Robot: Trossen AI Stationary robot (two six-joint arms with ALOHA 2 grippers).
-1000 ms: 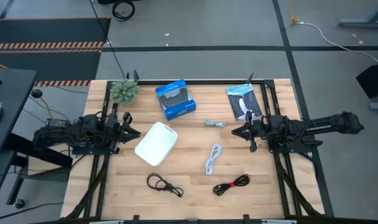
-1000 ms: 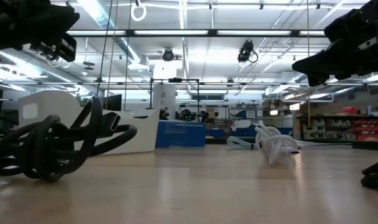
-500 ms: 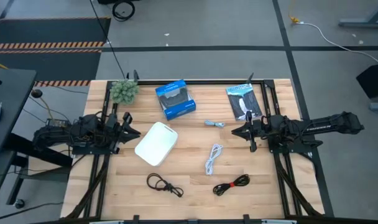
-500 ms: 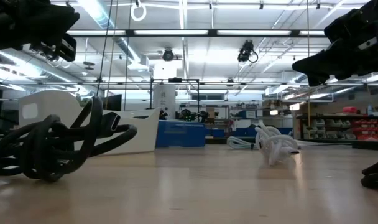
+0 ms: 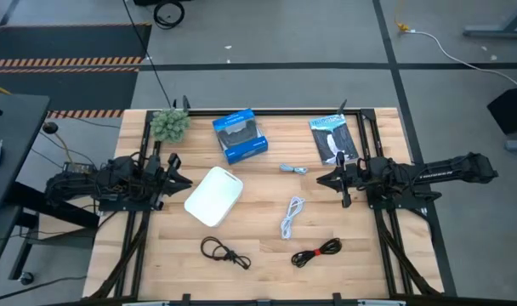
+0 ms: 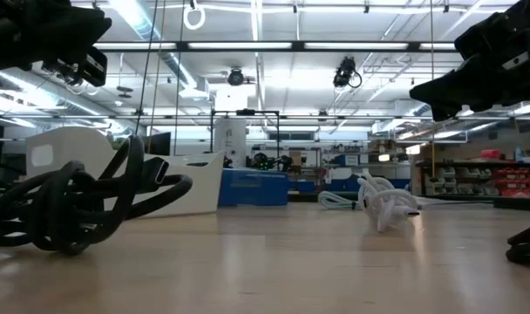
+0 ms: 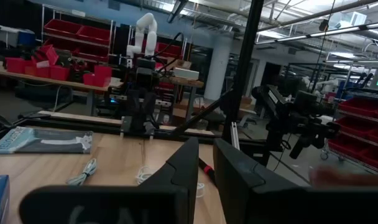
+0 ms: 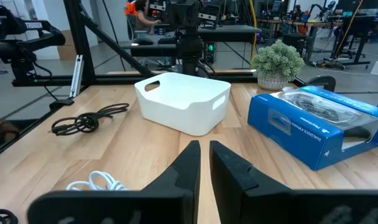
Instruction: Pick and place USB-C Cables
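Four coiled cables lie on the wooden table. The small grey cable [image 5: 293, 169] is toward the far side. The white cable [image 5: 291, 217] lies in the middle. The black cable [image 5: 224, 252] and the black-and-red cable [image 5: 316, 252] lie near the near edge. My left gripper [image 5: 184, 180] hovers shut at the table's left, beside a white bin [image 5: 214, 195]. My right gripper [image 5: 320, 180] hovers shut at the right, close to the grey cable. In the right wrist view, the white cable [image 8: 99, 182] and the black cable [image 8: 86, 119] lie ahead of the fingers.
A blue box [image 5: 240, 134], a black flat packet [image 5: 332, 138] and a small green plant [image 5: 169, 124] stand along the far edge. The bare wood between the bin and the cables is free. A black frame rims the table.
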